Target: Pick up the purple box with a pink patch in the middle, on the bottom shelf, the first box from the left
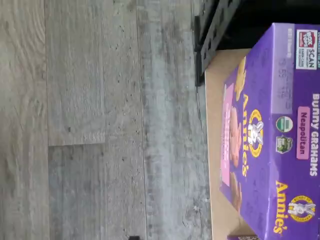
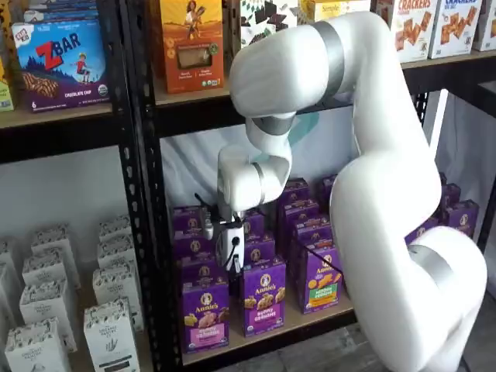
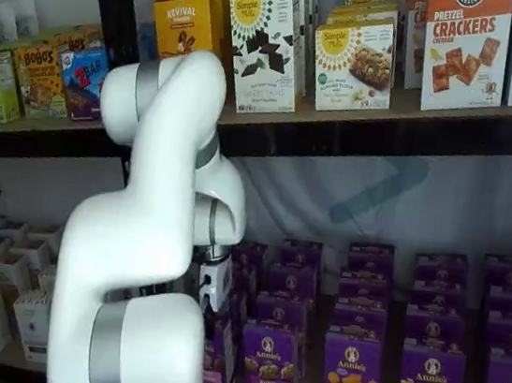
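Observation:
The purple box [image 1: 272, 135] is an upright Annie's Bunny Grahams carton with a pink band on its front and a "Neapolitan" tag on its top. It fills one side of the wrist view and stands on the tan bottom shelf [image 1: 215, 125]. In a shelf view it is the front left carton [image 2: 205, 314] on the shelf board [image 2: 310, 319]. My gripper [image 2: 231, 267] hangs beside and slightly behind it, apart from it. In a shelf view the gripper [image 3: 208, 322] shows side-on, and the arm half hides the box [image 3: 219, 361]. No gap between the fingers shows.
Rows of purple Annie's cartons [image 2: 263, 298] stand beside and behind the box, one with a green band [image 2: 322, 283]. A black perforated upright [image 2: 147, 232] stands close to its left. White cartons [image 2: 108, 333] fill the neighbouring bay. Grey plank floor [image 1: 100, 120] lies below the shelf edge.

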`<state>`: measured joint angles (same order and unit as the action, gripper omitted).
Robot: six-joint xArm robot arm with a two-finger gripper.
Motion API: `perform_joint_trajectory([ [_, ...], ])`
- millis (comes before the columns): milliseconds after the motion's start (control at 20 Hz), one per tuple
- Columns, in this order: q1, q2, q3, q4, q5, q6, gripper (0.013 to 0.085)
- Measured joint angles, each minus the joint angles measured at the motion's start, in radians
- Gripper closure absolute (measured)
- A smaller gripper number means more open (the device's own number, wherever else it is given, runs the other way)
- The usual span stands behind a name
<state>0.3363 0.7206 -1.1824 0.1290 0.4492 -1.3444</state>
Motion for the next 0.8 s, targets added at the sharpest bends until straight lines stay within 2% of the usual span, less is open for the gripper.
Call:
perform_joint_trajectory([
  [100, -0.002, 0.011, -0.029, -0.001, 0.061, 0.001, 0.013],
  [250, 0.001, 0.02, -0.026, -0.018, 0.041, 0.017, 0.013],
  [350, 0.003, 0.026, -0.025, -0.01, 0.026, 0.012, 0.013],
  [800, 0.025, 0.064, -0.045, 0.129, -0.062, -0.095, 0.013],
])
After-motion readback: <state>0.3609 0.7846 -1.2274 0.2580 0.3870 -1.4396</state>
